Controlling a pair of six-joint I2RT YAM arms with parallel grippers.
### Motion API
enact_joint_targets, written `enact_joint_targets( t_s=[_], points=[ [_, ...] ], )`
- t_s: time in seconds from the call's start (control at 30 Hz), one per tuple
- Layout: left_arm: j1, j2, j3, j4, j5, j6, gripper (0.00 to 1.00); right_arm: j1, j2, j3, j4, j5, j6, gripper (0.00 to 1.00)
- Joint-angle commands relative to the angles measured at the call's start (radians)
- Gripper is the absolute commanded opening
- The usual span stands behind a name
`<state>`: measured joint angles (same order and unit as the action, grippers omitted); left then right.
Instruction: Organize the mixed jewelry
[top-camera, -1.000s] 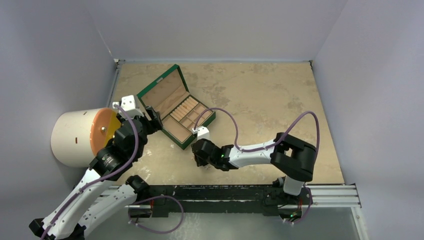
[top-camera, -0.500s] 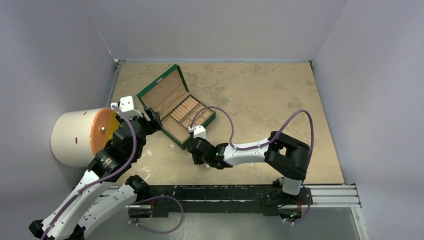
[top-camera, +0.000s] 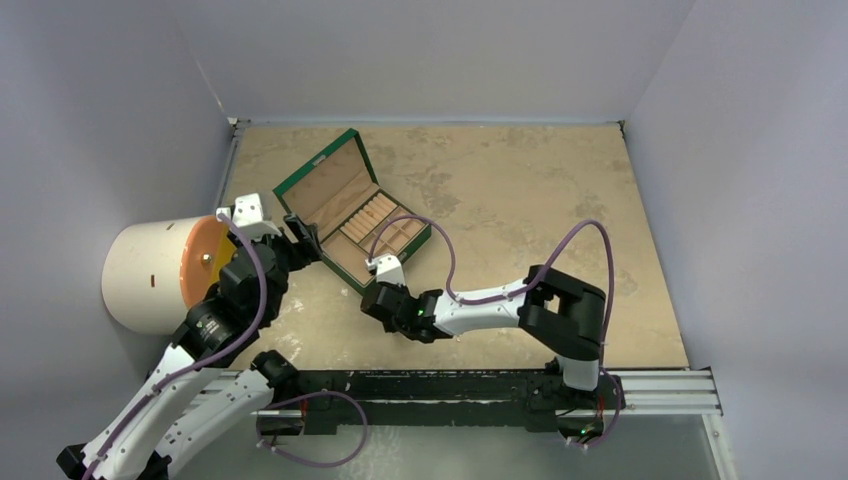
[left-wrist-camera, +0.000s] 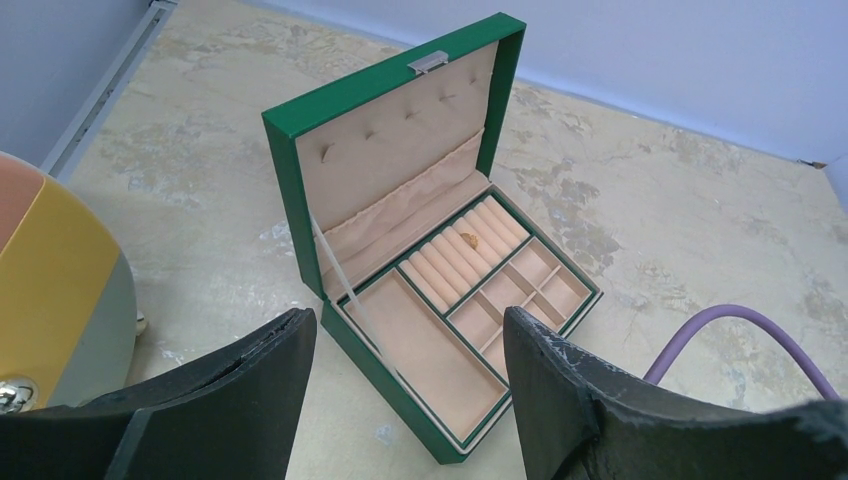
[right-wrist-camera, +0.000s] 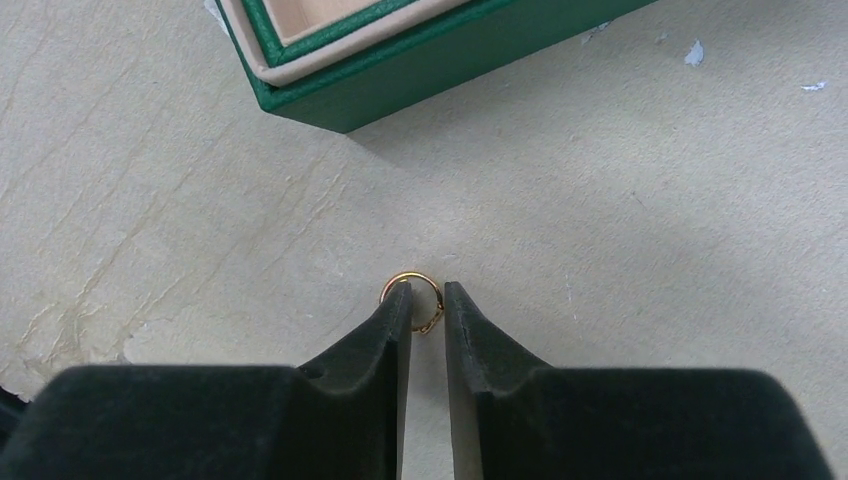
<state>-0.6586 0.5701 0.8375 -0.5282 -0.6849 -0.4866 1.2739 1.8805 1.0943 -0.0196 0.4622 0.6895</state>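
top external view: the right arm rises from its base at the near edge, folds at the elbow, and lays its forearm low and leftward across the table (top-camera: 520, 200). the right gripper (top-camera: 372, 300) ends just in front of the near corner of the green box (top-camera: 300, 172). the left arm climbs from the lower left corner, and the left gripper (top-camera: 305, 235) hangs beside the box's left corner. a white drum with an orange and yellow face (top-camera: 150, 275) lies just left of that arm.

in the right wrist view the fingers (right-wrist-camera: 385, 330) point down at the table with only a narrow slit between them. a thin gold hoop (right-wrist-camera: 411, 275) lies at their very tips, its left side hidden behind one tip and its right side touching the other. i cannot tell whether it is pinched or only bracketed. the box's green corner sits near, above it.

in the left wrist view the fingers (left-wrist-camera: 250, 370) stand wide apart with nothing between them. the box is open, its padded tan lid tilted back. its tray has one large compartment, several small ones, and a row of ring rolls. one small gold piece (left-wrist-camera: 470, 240) sits among the rolls.
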Motion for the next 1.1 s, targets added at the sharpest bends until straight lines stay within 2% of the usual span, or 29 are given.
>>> enact_joint_targets(
  t_s=[0.0, 0.27, 0.5, 0.73, 1.07],
  points=[
    [0.007, -0.015, 0.0, 0.048, 0.011, 0.0, 0.68, 0.017, 0.028, 0.014, -0.087, 0.046, 0.026, 0.2],
    [0.008, -0.012, 0.001, 0.048, 0.015, 0.0, 0.68, 0.037, 0.033, 0.028, -0.132, 0.09, 0.018, 0.14],
    [0.015, -0.012, 0.0, 0.048, 0.018, -0.001, 0.68, 0.05, 0.036, 0.032, -0.152, 0.099, 0.017, 0.0],
    [0.014, -0.004, -0.001, 0.046, 0.023, -0.005, 0.68, 0.052, -0.002, 0.001, -0.096, 0.065, 0.003, 0.0],
    [0.014, 0.003, 0.0, 0.058, 0.097, -0.065, 0.68, 0.05, -0.157, -0.063, 0.0, 0.041, -0.032, 0.0]
  ],
)
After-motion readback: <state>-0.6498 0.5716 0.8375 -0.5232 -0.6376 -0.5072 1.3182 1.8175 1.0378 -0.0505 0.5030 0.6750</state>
